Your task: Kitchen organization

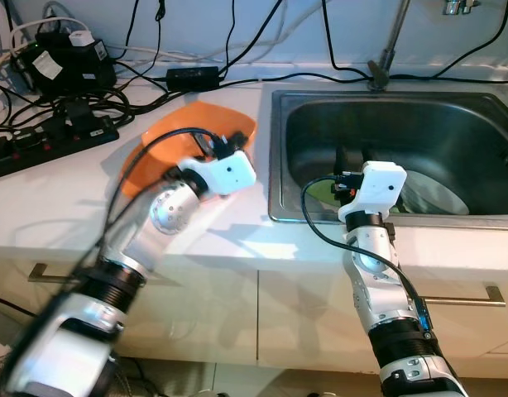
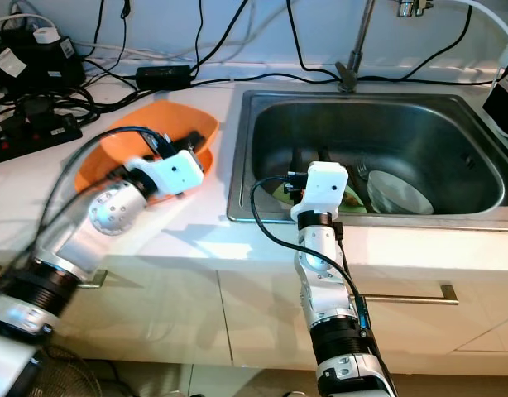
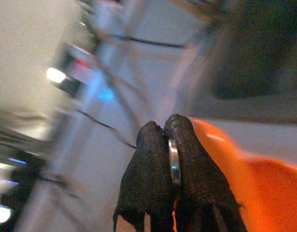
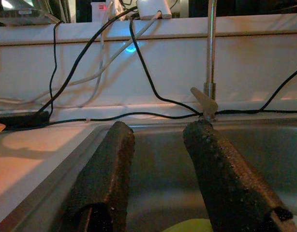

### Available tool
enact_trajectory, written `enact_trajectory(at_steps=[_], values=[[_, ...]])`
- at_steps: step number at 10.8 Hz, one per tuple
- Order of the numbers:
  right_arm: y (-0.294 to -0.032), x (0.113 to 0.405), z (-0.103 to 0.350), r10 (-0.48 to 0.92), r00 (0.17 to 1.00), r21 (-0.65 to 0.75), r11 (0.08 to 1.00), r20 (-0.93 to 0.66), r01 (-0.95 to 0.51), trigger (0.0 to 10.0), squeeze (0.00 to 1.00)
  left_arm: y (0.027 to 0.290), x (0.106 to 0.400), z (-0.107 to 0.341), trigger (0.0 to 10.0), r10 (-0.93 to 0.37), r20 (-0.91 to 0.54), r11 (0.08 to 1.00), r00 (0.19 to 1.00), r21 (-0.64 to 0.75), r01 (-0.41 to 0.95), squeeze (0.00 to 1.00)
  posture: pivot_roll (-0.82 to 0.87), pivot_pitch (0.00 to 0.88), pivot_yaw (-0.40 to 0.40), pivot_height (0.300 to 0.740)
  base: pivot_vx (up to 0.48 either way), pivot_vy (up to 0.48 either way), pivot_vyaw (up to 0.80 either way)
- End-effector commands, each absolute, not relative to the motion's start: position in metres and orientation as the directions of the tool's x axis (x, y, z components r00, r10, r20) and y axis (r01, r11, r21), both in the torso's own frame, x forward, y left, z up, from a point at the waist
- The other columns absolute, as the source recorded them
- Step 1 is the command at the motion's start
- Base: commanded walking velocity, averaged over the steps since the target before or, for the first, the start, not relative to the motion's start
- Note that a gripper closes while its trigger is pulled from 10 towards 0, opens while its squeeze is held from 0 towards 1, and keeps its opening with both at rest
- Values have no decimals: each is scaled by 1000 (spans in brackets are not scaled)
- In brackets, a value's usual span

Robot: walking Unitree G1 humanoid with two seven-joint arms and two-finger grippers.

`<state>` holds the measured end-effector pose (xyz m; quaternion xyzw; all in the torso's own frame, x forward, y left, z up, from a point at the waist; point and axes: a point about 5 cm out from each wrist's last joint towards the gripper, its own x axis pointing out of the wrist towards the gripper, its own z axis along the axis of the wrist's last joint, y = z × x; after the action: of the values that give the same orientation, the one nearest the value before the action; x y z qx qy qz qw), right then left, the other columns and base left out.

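Cabinet front: white drawers with a bar handle below the tabletop edge, nearest the camera.
Tabletop: white surface carrying the orange bowl on the robot's left and the sink on its right.
Left gripper: over the orange bowl, fingers pressed together on a thin silvery metal piece clamped edge-on between them; what utensil it is cannot be told, and the wrist view is blurred.
Orange bowl: on the tabletop just beside the sink's left rim, partly covered by the left wrist.
Right gripper: reaching over the sink's front rim, its two fingers spread apart with nothing between them.
Sink: stainless steel basin sunk into the tabletop.
Sink contents: a white plate lying toward the right, a fork next to it, and something yellow-green close beside the right wrist.
Faucet: thin metal stem rising behind the basin.
Far left: black power strip and tangled cables along the wall.
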<state>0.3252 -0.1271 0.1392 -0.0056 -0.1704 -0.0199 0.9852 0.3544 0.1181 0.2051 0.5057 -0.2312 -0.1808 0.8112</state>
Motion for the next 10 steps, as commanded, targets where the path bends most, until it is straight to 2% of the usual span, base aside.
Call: enact_trajectory(at_steps=[1, 2, 4, 5, 6, 7, 8, 9, 10], values=[[-129, 324, 123, -51, 963, -8, 998, 264, 55, 10000, 0, 110, 352, 229, 0, -552, 293, 427, 781, 903, -37, 0, 39, 11, 70, 740, 0, 0, 0], [-129, 324, 123, -50, 963, -9, 999, 263, 54, 10000, 0, 109, 347, 258, 10000, -531, 450, 510, 718, 847, -154, 0, 41, 10, 69, 740, 0, 0, 0], [-129, 325, 123, -53, 963, -9, 998, 263, 57, 10000, 0, 104, 341, 279, 10000, -503, 576, 657, 645, 739, -148, 0, 42, 15, 68, 740, 0, 0, 0], [-130, 325, 123, -54, 963, -10, 998, 263, 59, 10000, 0, 101, 341, 285, 10000, -457, 610, 793, 647, 609, -15, 0, 43, 15, 68, 740, 0, 0, 0], [-130, 326, 124, -53, 963, -13, 998, 263, 59, 10000, 0, 96, 343, 287, 10000, -447, 605, 858, 659, 498, 126, 0, 45, 16, 66, 740, 0, 0, 0], [-130, 327, 124, -45, 964, -46, 997, 262, 59, 10000, 0, 87, 342, 291, 10000, -432, 615, 901, 660, 261, 346, 0, 39, 17, 67, 740, 0, 0, 0], [-130, 326, 124, -33, 963, -78, 995, 267, 56, 10000, 757, 84, 341, 292, 10000, -432, 618, 894, 657, 199, 401, 0, 37, 14, 66, 740, 0, 0, 0], [-129, 326, 123, -22, 963, -97, 994, 270, 49, 10000, 1000, 81, 340, 292, 10000, -434, 618, 871, 655, 104, 479, 0, 35, 13, 66, 740, 0, 0, 0], [-128, 326, 124, -6, 961, -166, 985, 278, 54, 10000, 1000, 79, 339, 291, 10000, -460, 607, 834, 648, 45, 549, 0, 34, 11, 64, 740, 0, 0, 0]])
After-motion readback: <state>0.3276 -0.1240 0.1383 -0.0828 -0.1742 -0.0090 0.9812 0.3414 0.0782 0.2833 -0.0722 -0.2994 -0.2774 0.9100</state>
